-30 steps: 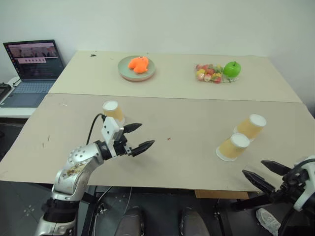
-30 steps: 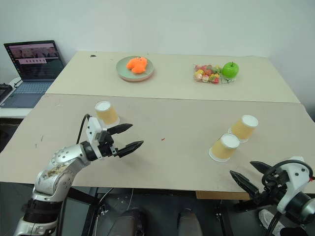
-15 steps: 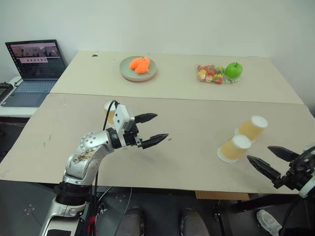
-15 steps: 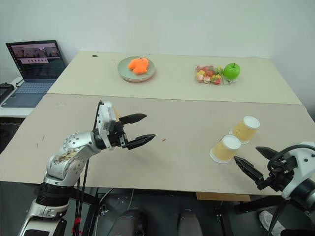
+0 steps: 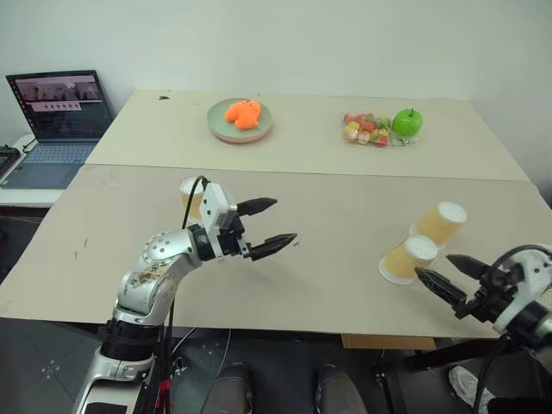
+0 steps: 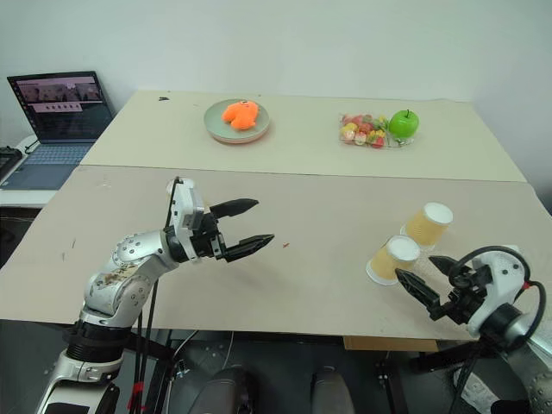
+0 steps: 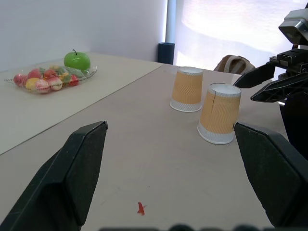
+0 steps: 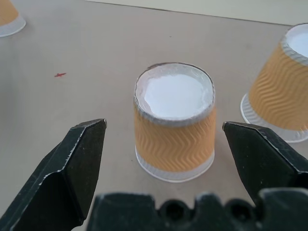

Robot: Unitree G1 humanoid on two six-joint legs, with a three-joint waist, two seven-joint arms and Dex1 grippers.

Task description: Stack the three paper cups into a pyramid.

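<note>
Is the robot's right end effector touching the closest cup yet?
Apart. In the right wrist view the nearest cup stands between the open fingers of the right end effector, table showing on both sides.

Left gripper (image 5: 272, 226) splayed wide, level over mid-table; right gripper (image 5: 442, 275) agape, low at near edge.

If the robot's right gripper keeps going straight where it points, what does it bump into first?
Probably the nearer paper cup. It stands upside down right ahead of the open right gripper, centred between its two fingers. The second cup sits farther back and off to one side, so it likely wouldn't be hit first.
</note>
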